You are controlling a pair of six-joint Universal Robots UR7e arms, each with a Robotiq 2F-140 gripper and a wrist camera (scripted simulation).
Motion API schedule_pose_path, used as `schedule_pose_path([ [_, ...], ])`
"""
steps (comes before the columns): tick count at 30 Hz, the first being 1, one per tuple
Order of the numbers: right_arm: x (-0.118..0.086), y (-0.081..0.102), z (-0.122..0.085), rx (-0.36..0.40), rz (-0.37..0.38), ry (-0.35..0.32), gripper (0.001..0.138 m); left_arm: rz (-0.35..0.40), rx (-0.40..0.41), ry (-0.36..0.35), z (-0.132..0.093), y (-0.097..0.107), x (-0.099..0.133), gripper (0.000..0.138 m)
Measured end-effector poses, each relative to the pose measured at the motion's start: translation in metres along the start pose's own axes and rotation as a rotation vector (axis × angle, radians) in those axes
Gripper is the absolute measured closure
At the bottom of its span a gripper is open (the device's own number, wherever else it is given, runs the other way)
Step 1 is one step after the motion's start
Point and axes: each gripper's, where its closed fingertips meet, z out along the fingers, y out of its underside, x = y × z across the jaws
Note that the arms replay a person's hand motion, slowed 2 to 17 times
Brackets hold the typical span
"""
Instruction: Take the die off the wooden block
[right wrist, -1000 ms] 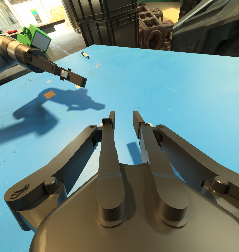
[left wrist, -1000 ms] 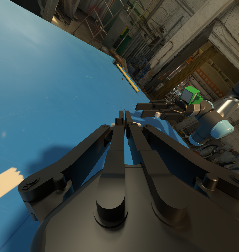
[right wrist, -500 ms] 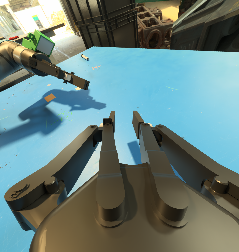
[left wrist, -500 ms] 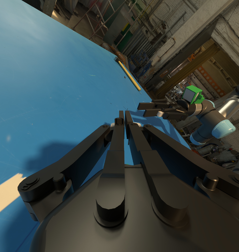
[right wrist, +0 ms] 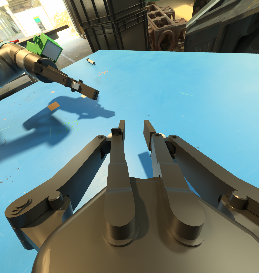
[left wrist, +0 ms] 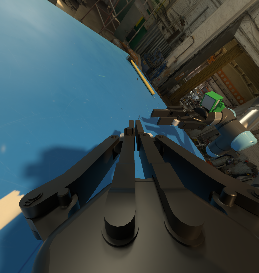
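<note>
I see no die and no sure wooden block in either view. A flat tan patch (right wrist: pixel 53 105) lies on the blue table (right wrist: pixel 185 88) under my left arm. It shows large at the lower left edge of the left wrist view (left wrist: pixel 4 206). A small pale piece (right wrist: pixel 83 96) peeks out just behind the left fingers. My left gripper (left wrist: pixel 134 122) is shut with nothing between its tips and hovers above the table; it also shows in the right wrist view (right wrist: pixel 96 94). My right gripper (right wrist: pixel 134 124) is open with a narrow gap and empty; it also shows in the left wrist view (left wrist: pixel 156 118).
A long yellow stick (left wrist: pixel 142 79) lies near the table's far edge. A small dark and white cylinder (right wrist: pixel 91 61) lies near the far left corner in the right wrist view. Dark crates (right wrist: pixel 111 22) stand beyond the table. The two grippers point toward each other.
In the right wrist view my left gripper has crept a little to the right and lower. Both grippers keep the same finger spacing.
</note>
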Motion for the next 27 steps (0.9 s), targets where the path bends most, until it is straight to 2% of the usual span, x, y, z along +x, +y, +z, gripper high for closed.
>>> schedule_pose_path([
  [13, -0.003, 0.000, -0.003, 0.001, -0.002, 0.003, 0.105, -0.087, -0.030, -0.002, 0.002, 0.009, -0.009, 0.135],
  [27, -0.009, 0.001, -0.005, -0.009, -0.059, 0.017, 0.105, -0.076, -0.055, -0.002, 0.001, 0.015, -0.010, 0.135],
])
